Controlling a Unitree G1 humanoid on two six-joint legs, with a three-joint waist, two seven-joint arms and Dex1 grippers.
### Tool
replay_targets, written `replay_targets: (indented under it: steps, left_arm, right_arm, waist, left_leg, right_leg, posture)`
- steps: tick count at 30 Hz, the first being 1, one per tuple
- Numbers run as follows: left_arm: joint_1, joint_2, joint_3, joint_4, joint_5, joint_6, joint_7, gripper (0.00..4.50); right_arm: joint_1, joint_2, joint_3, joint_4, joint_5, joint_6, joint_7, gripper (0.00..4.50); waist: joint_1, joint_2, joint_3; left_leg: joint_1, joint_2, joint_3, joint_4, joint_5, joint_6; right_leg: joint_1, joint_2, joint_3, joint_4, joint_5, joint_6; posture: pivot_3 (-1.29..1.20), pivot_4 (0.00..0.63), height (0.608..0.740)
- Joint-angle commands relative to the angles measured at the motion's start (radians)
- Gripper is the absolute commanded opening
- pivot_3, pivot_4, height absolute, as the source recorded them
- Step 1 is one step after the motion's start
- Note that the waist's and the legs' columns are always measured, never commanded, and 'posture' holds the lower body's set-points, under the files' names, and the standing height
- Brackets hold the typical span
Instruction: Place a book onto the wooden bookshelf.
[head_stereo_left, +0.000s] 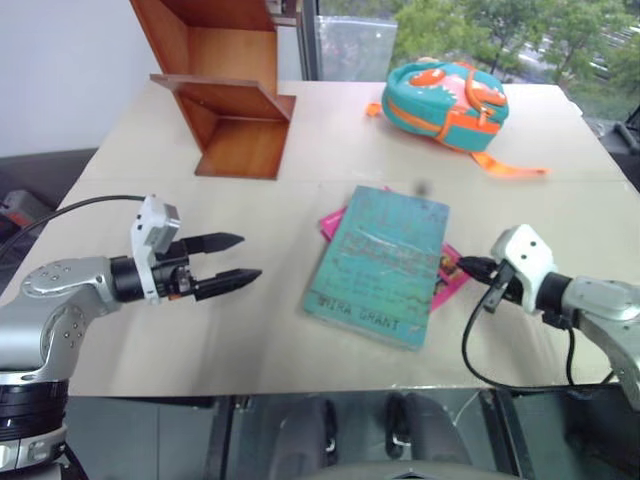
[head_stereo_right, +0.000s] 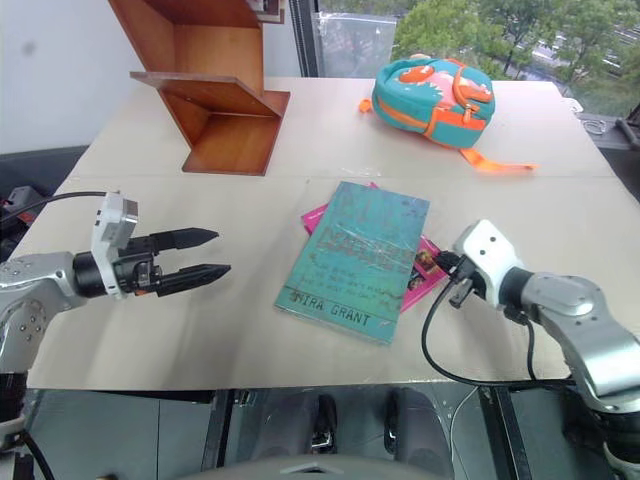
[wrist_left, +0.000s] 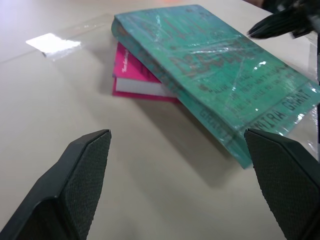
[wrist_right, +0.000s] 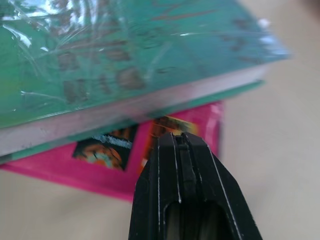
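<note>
On the table (head_stereo_left: 200, 330) the book (head_stereo_left: 380, 265) is lying flat atop a pink book (head_stereo_left: 447, 278), well short of the wooden bookshelf (head_stereo_left: 225, 100) standing at the far left. I am holding my right gripper (head_stereo_left: 466, 267) clenched empty, tips over the pink cover beside the book's edge. My left gripper (head_stereo_left: 232, 262) is hovering released, fingers spread, left of the book. A backpack (head_stereo_left: 445, 100) is sitting far right.

Teal-green book (head_stereo_left: 380, 262) w/ dark lettering, magenta-pink book (wrist_left: 135, 77), reddish-brown bookshelf (head_stereo_left: 225, 90), teal & orange backpack (head_stereo_left: 445, 103)
</note>
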Motion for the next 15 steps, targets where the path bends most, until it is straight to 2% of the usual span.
replay_targets:
  steps: [1, 8, 15]
  left_arm:
    - [0.011, 0.014, 0.059, -0.056, -0.021, -0.002, 0.018, 4.5]
    - [0.043, 0.007, 0.085, -0.105, -0.053, 0.027, 0.048, 4.5]
    - [0.047, 0.007, 0.078, -0.121, -0.102, 0.104, 0.08, 4.5]
  right_arm:
    - [-0.045, 0.028, 0.057, 0.046, -0.046, -0.057, 0.019, 0.04]
    - [-0.148, 0.117, 0.129, 0.148, -0.086, -0.092, 0.033, 0.04]
    - [-0.133, 0.097, 0.068, 0.158, -0.081, -0.114, 0.051, 0.04]
  waist:
    - [0.001, 0.0, 0.0]
    - [-0.004, 0.0, 0.0]
    - [0.0, 0.0, 0.0]
  left_leg:
    - [0.0, 0.0, 0.0, 0.0, 0.0, 0.0]
    - [0.0, 0.0, 0.001, 0.001, 0.0, 0.0]
    - [0.001, 0.0, 0.001, 0.001, 0.0, -0.001]
  right_leg:
    - [0.0, 0.0, 0.0, 0.0, 0.0, 0.0]
    - [0.0, 0.0, 0.001, 0.001, 0.0, 0.0]
    - [0.0, 0.0, 0.0, 0.002, 0.0, 0.0]
  posture:
    - [0.0, 0.15, 0.74]
    - [0.0, 0.15, 0.74]
    - [0.0, 0.15, 0.74]
